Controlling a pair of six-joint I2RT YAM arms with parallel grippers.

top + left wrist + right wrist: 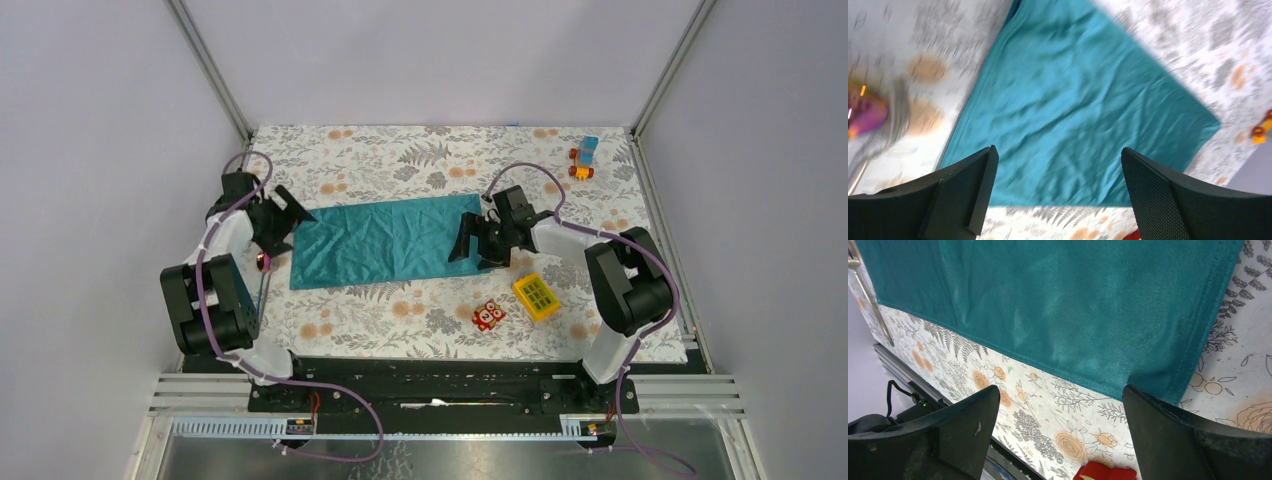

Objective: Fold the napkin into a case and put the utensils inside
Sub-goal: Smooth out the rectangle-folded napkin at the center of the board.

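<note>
The napkin (385, 243) is lying spread flat as a wide, lightly creased rectangle in the middle of the floral worktop (420, 160), not yet folded into a case.

The left arm (225, 238) is reaching over the napkin's left end. The left jaws are standing wide and holding nothing. The left wrist view is blurred, with the napkin (1073, 110) showing in the gap between them.

The right arm (562, 238) is reaching over the napkin's right end. The right jaws are also gaping wide and gripping nothing. In the right wrist view one finger (1188, 440) is sitting over the near right corner of the napkin (1048, 315). I cannot tell whether it is touching the cloth.

The spoon (263, 263) is lying on the worktop just beside the napkin's left end, close to the left arm, with its handle running toward the near edge. In the left wrist view it is showing only as a pink-purple blur (865, 112). In the right wrist view a slim metal utensil (873, 305) is lying just past the napkin's far end.

A red owl (488, 315) and a yellow block (536, 296) are sitting near the right arm, apart from the napkin. A toy car (584, 158) is standing at the far right corner.
</note>
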